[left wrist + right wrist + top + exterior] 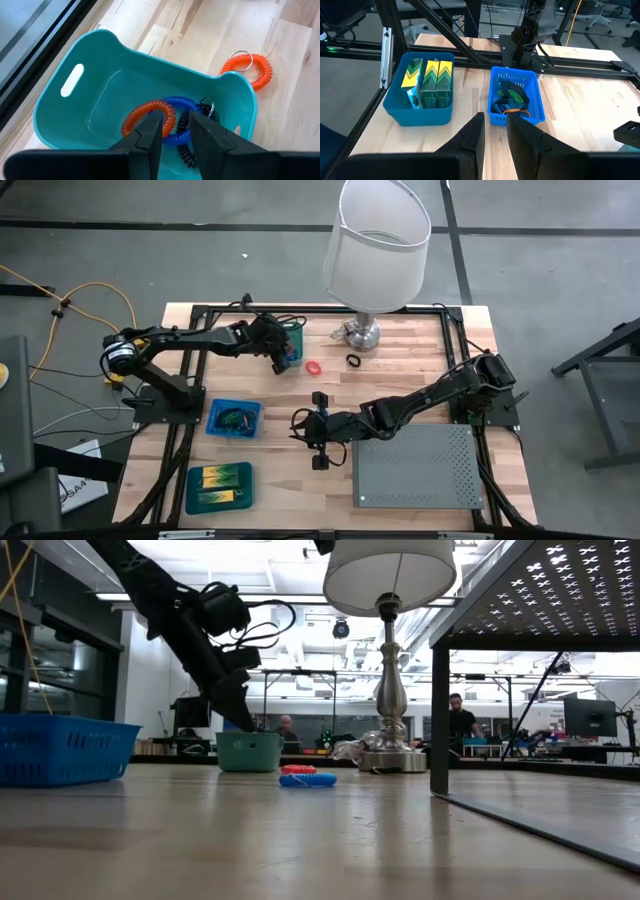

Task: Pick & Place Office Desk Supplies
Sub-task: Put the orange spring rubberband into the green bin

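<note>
A teal bin (pixel 100 85) at the table's far left holds an orange coil (pixel 150 112), a blue coil (pixel 177 117) and a black coil (pixel 187 152). My left gripper (pixel 176 131) hangs open just above them, and the blue coil shows through the gap between its fingers. Another orange coil (pixel 250 67) lies on the wood beside the bin, and a black coil (pixel 353 361) lies near the lamp base. In the low view a blue coil (pixel 307 780) lies in front of a red one (pixel 298 769). My right gripper (pixel 496 131) waits open over mid-table, holding nothing.
A white-shaded lamp (pixel 375 240) stands at the far middle. A blue mesh basket (pixel 515 95) with dark loops and a blue bin (pixel 422 92) of yellow-green blocks sit at the left. A grey perforated box (pixel 415 465) fills the near right.
</note>
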Robot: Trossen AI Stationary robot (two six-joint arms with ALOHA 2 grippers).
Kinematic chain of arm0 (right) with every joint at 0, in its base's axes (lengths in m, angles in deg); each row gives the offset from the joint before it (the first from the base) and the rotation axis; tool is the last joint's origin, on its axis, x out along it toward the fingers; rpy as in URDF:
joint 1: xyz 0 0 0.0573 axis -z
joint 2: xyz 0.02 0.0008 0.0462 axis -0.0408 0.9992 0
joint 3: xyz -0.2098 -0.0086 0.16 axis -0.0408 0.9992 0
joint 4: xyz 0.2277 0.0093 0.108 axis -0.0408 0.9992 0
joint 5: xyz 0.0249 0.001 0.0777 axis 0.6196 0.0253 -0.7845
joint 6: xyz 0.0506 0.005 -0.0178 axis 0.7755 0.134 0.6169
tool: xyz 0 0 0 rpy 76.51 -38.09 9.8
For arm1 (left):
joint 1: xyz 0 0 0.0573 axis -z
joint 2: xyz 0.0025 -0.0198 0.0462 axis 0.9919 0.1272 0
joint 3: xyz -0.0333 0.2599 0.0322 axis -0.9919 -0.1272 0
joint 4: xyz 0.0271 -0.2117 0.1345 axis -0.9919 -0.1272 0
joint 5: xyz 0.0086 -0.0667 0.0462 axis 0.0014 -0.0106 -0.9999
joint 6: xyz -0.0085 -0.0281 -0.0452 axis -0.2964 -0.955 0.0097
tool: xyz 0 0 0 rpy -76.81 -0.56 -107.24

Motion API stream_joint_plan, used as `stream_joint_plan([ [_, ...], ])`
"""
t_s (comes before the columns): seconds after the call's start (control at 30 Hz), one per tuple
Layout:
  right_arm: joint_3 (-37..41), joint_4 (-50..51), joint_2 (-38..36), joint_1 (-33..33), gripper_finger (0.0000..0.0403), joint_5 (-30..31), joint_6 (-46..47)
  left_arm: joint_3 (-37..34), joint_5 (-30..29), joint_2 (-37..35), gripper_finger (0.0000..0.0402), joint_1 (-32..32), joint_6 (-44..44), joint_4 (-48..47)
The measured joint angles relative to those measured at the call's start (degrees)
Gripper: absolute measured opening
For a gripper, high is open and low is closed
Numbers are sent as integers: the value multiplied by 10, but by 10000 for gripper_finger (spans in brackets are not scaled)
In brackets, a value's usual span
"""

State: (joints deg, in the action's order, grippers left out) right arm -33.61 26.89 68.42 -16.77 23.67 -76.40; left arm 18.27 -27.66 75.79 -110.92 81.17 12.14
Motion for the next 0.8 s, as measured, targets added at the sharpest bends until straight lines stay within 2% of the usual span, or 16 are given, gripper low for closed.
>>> stream_joint_plan([
  [0.2, 0, 0, 0, 0, 69, 0, 0, 0, 44, 0, 93, 11, 78, 79],
  [0.43, 0, 0, 0, 0, 69, 0, 0, 0, 99, 0, 93, 64, 136, 124],
  [0.67, 0, 0, 0, 0, 69, 0, 0, 0, 93, 5, 93, 129, 154, 121],
  [0.8, 0, 0, 0, 0, 69, 0, 0, 0, 46, 23, 93, 166, 146, 119],
])
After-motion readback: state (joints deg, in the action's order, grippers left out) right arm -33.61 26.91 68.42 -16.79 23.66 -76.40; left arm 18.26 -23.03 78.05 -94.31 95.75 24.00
